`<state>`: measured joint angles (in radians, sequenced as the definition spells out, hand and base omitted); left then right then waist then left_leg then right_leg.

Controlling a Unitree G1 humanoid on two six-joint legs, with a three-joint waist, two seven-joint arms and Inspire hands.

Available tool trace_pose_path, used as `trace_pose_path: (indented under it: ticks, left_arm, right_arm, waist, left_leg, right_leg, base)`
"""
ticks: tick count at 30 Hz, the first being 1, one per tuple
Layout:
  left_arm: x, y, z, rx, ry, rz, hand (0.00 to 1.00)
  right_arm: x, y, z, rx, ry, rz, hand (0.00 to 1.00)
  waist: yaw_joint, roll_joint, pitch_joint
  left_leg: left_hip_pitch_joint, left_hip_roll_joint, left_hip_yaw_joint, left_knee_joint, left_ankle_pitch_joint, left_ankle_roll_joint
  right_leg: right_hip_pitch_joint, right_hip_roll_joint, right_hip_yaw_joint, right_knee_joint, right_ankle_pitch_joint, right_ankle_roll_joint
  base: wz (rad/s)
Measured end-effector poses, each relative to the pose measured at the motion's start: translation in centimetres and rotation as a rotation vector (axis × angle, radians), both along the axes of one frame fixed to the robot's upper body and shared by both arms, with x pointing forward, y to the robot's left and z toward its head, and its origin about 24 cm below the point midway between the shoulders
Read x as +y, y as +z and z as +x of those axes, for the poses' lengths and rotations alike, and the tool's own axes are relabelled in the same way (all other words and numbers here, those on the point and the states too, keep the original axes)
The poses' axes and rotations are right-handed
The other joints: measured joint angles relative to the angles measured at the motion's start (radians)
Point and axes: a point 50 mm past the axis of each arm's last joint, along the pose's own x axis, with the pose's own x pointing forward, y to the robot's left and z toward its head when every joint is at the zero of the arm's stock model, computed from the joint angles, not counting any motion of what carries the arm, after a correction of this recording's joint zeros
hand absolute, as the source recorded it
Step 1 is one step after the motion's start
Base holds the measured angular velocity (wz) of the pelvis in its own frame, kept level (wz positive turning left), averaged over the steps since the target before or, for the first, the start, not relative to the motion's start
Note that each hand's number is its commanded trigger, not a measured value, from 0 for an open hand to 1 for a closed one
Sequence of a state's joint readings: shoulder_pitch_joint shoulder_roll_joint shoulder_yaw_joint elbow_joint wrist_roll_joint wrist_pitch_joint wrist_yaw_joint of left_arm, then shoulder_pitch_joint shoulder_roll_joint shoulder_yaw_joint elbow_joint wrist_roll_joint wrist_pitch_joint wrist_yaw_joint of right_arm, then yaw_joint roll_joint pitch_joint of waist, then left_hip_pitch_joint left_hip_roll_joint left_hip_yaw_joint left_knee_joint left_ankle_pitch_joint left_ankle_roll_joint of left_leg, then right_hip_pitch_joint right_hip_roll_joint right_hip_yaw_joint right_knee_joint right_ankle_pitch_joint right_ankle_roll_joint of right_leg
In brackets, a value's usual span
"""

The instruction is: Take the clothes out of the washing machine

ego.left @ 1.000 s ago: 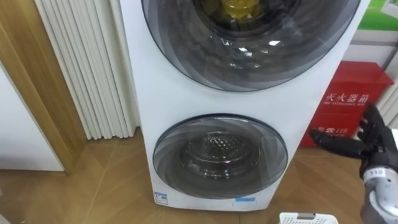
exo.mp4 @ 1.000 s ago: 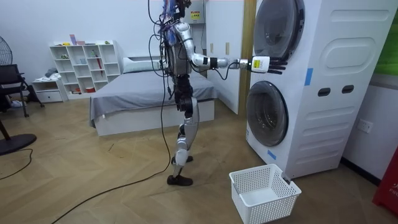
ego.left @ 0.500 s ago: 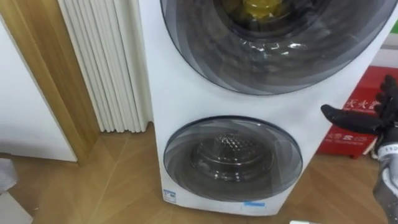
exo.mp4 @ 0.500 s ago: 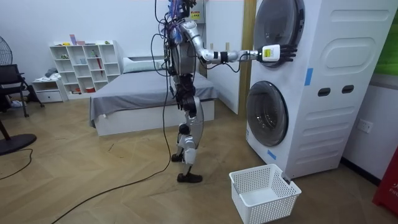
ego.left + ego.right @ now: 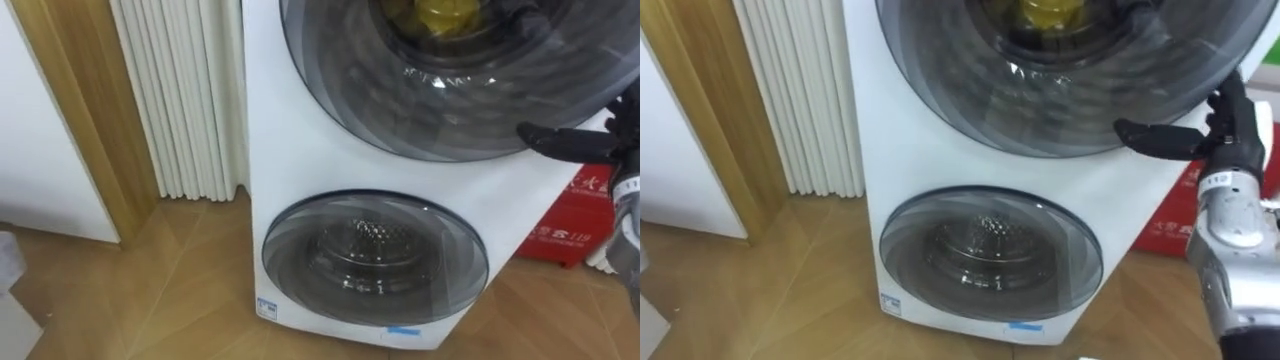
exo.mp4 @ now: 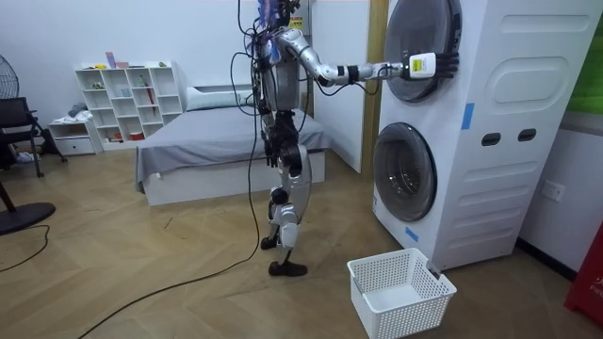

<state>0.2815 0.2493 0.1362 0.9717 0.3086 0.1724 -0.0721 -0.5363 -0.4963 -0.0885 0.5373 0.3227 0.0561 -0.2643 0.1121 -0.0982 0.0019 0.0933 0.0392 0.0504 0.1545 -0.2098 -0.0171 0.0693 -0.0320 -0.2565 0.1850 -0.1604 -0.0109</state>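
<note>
Yellow cloth (image 5: pixel 440 14), the clothes to be picked, is seen at the top centre of the left eye view, behind the dark glass of the upper door (image 5: pixel 450 100) of the white washing machine (image 5: pixel 300 150). 2 round doors are stacked on the machine and both appear shut. The drum behind the lower door (image 5: pixel 375 258), at lower centre, looks bare of cloth.

The right hand (image 5: pixel 1232 125) is shown at the right edge of the frame, beside the upper door's right rim, with fingers straight and spread and nothing held. Whether the rim is touched cannot be told.

The cloth is judged soft, light and limp, not fragile. It would sag and trail when lifted, so a bunched fold near its middle is the likely place for a hold once the door is opened. A white basket (image 6: pixel 400 290) is shown at the lower centre-right of the room view, on the floor before the machine.

Hidden or cut off: the top of the upper door and most of the cloth, so its shape and number of pieces cannot be made out. The glass is veiled by reflections, and where the door's catch lies cannot be told.
</note>
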Motion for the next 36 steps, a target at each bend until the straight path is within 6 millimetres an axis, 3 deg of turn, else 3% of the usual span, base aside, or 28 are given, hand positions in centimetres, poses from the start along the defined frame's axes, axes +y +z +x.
trace_pose_path:
  ticks: [15,36]
  left_arm:
    - [0.0,0.0,0.1,-0.004,-0.003,-0.008,0.00]
    - [-0.1,0.1,0.9,-0.037,-0.030,-0.054,0.00]
  right_arm:
    - [0.3,0.9,0.5,0.002,0.073,-0.026,0.00]
    - [2.1,3.2,-0.2,-0.023,0.152,-0.257,0.00]
  waist:
    - [0.001,0.009,0.0022]
    - [-0.026,0.011,-0.0030]
  left_leg:
    - [-0.014,0.001,0.000,0.025,0.000,0.001]
    - [-0.008,0.003,0.004,0.028,0.001,0.000]
  right_leg:
    - [0.000,0.001,-0.002,-0.001,-0.001,0.001]
    - [-0.010,0.005,0.017,0.001,-0.006,-0.002]
  base:
    - [-0.01]
    - [-0.05]
